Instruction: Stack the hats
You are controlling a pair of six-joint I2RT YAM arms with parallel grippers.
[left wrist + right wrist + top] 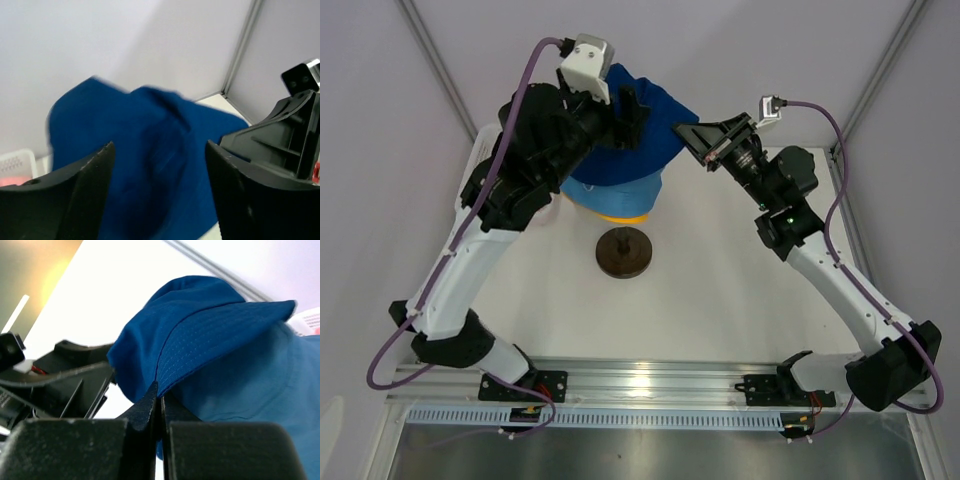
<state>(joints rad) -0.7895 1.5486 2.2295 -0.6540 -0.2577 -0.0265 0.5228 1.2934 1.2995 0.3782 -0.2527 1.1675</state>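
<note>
The right gripper has its 2 fingers pressed together on the edge of the brim of the navy hat. The bite looks very shallow, though the pinch point itself is too small to read for certain. The left gripper hovers just over the same hat with its fingers spread apart and nothing between them but air, the crown lying below the gap. The navy hat sits at the far side of the table, draped over the light blue hat, with the brim of the yellow hat showing beneath; something pink, likely the pink hat, shows at the edge of the 2 wrist views. The likeliest trouble is the soft brim slipping out of so thin a hold, or the cloth folding so that the hat settles crooked on the pile. Any pull sideways could also drag the 2 hats underneath out of line. The 2 wrists are close together above the pile and could knock each other. A dark brown round base stands just in front of the hats, between them and the arm bases.
</note>
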